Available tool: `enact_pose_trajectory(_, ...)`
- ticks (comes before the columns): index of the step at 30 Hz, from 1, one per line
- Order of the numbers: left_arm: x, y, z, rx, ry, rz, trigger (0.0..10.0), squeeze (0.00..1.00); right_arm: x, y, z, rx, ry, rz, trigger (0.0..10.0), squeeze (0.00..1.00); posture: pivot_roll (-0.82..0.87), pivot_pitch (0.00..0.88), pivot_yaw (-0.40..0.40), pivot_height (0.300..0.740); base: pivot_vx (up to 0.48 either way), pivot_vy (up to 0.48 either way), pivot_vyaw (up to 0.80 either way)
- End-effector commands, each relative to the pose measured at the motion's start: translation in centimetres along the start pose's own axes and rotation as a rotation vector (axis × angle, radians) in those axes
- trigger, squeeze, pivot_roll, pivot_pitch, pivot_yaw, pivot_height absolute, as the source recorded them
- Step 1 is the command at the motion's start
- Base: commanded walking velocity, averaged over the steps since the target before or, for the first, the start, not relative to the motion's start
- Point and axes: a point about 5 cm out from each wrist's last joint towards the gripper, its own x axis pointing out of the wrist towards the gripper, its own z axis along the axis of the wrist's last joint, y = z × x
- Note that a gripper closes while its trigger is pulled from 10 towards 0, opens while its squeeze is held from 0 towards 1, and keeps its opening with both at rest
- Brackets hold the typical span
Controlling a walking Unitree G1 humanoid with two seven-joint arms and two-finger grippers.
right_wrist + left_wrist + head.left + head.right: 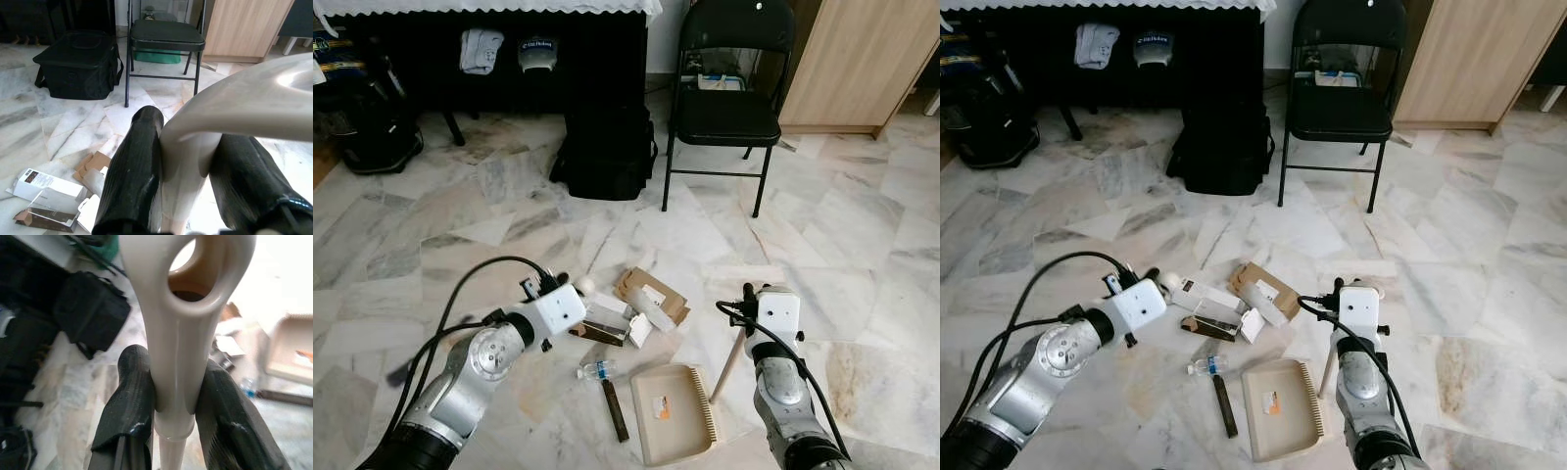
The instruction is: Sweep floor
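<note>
Left gripper (pixel 178 396): both black fingers pressed tight against the cream broom handle (pixel 183 308), just below its hanging loop.
Right gripper (pixel 188 181): fingers clamped on the beige dustpan handle (pixel 728 364), which slants down to the pan.
Dustpan (pixel 672 412): lies flat on the marble floor (pixel 862 235) between the two arms, its comb edge toward the right arm; it holds nothing but an orange label.
Rubbish: flattened cartons (pixel 651 297) and a white box (pixel 1205 298) lie heaped just beyond the pan; a small plastic bottle (pixel 594 370) and a dark strip (pixel 615 409) lie beside its left edge.
Broom head: hidden, so its contact with the floor cannot be told.
Risk: the cartons look bulky and light, so a hard stroke may scatter them past the pan or ride over its lip; the bottle may roll away.
Risk: a backpack (pixel 606 149) and a folding chair (pixel 724 103) stand behind the heap, so a long swing could strike them.
</note>
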Motion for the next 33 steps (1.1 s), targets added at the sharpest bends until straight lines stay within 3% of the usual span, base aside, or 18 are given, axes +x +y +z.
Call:
enact_pose_trajectory(1,-0.4,0.3,-0.2,0.05,0.006,-0.027,10.0,0.0,-0.7,-0.8,-1.6,-0.04,0.083,-0.006,10.0,0.0,0.11,0.112,-0.004,0.74,0.0,0.0,0.0)
enact_pose_trajectory(4,-0.4,0.8,0.1,-0.058,-0.019,0.018,10.0,0.0,-0.7,-0.8,-1.6,-0.04,0.084,-0.005,10.0,0.0,0.11,0.105,-0.005,0.74,0.0,0.0,0.0)
enact_pose_trajectory(7,-0.4,0.9,0.1,-0.084,-0.016,0.021,10.0,0.0,-0.7,-0.8,-1.6,-0.04,0.085,-0.003,10.0,0.0,0.11,0.104,-0.005,0.74,0.0,0.0,0.0)
enact_pose_trajectory(10,-0.4,0.9,-0.3,-0.172,0.017,0.02,10.0,0.0,-0.6,-0.8,-1.6,-0.04,0.086,-0.002,10.0,0.0,0.11,0.102,-0.006,0.74,0.0,0.0,0.0)
enact_pose_trajectory(12,-0.1,1.8,-0.9,-0.265,0.074,0.151,10.0,0.0,-0.6,-0.8,-1.5,-0.04,0.086,-0.002,10.0,0.0,0.11,0.102,-0.006,0.74,0.0,0.0,0.0)
enact_pose_trajectory(17,0.1,2.0,-2.1,-0.418,0.137,0.278,10.0,0.0,-0.5,-0.8,-1.5,-0.04,0.087,-0.002,10.0,0.0,0.11,0.104,-0.008,0.74,0.0,0.0,0.0)
enact_pose_trajectory(22,0.0,1.6,-2.4,-0.433,0.161,0.288,10.0,0.0,-0.5,-0.8,-1.5,-0.04,0.086,-0.001,10.0,0.0,0.11,0.108,-0.008,0.74,0.0,0.0,0.0)
enact_pose_trajectory(28,0.2,0.8,-2.1,-0.418,0.162,0.223,10.0,0.0,-0.5,-0.8,-1.5,-0.04,0.089,-0.002,10.0,0.0,0.11,0.111,-0.008,0.74,0.0,0.0,0.0)
enact_pose_trajectory(33,0.5,-1.0,-1.9,-0.414,0.179,0.083,10.0,0.0,-0.5,-0.8,-1.5,-0.038,0.091,-0.003,10.0,0.0,0.11,0.112,-0.006,0.74,0.0,0.0,0.0)
